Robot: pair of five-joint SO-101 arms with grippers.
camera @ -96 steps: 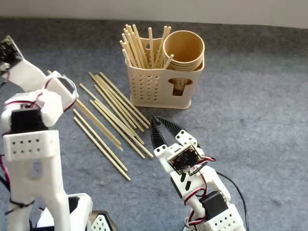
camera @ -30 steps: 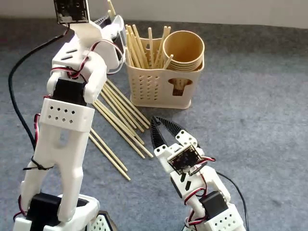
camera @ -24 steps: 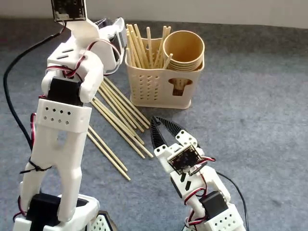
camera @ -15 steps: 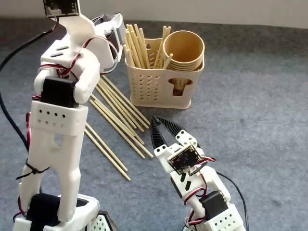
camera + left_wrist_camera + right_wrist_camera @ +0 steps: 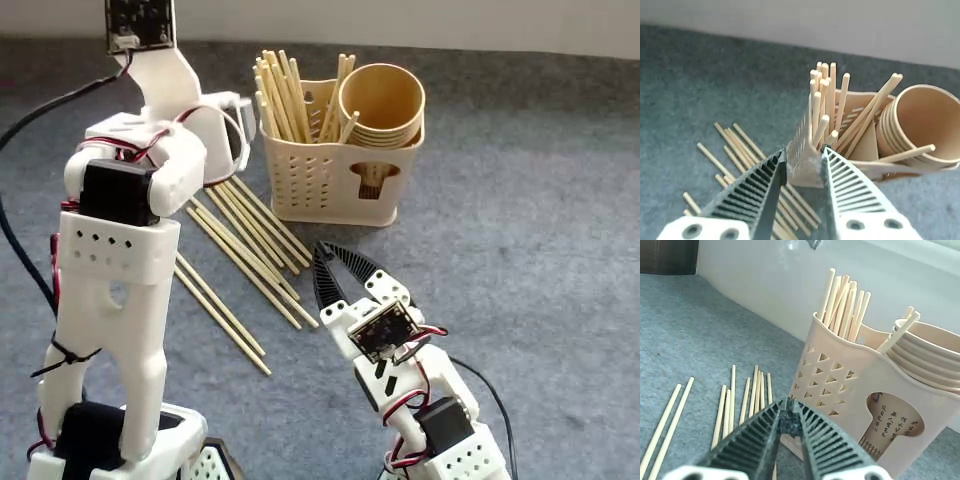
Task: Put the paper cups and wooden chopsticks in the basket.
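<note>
We see the basket (image 5: 340,190) holding stacked paper cups (image 5: 382,100) and upright chopsticks (image 5: 285,90). On the grey tabletop (image 5: 540,200), loose chopsticks (image 5: 250,250) lie between our raised left arm (image 5: 110,260) and the right tool (image 5: 321,250).

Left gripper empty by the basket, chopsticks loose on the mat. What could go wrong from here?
1. The left gripper hangs open close over the basket corner; a swing might catch the upright chopsticks or tip it.
2. The loose chopsticks lie bunched and touching, so a grasp may take several or scatter them.
3. The right gripper sits shut beside that pile; the arms could clash there.
</note>
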